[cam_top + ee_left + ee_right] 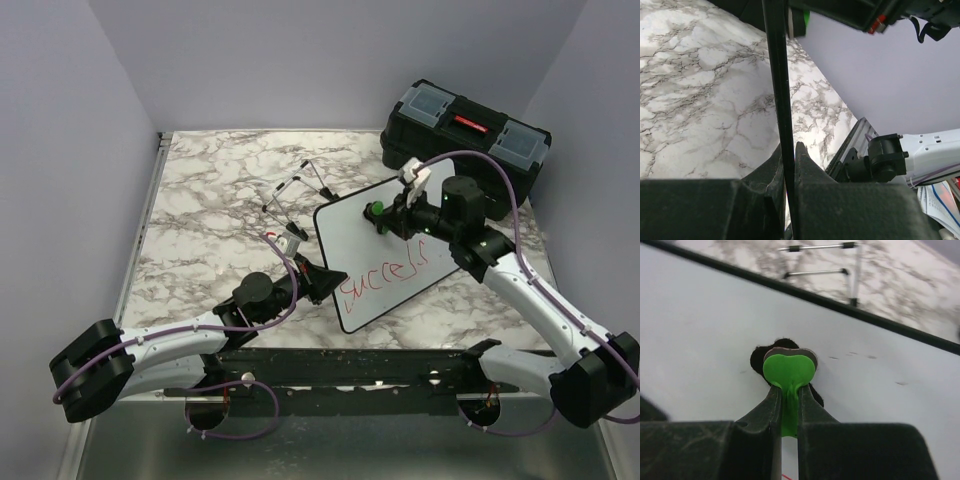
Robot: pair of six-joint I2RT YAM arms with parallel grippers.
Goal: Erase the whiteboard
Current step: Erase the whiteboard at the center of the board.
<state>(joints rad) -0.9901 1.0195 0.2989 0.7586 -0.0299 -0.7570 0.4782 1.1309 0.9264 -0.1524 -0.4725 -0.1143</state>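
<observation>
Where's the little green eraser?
The green eraser is right of centre in the top view, in the right gripper's jaws, against the whiteboard's upper part.

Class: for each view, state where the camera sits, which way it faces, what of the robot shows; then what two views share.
Top external: above, behind the bases, looking down on table, left arm, right arm, whiteboard.
Left wrist: on the left arm, looking along the left hand, shut on the whiteboard's rim.
Right wrist: on the right arm, facing the whiteboard past the right hand, shut on the eraser.
Shared: eraser, top and right wrist.
</observation>
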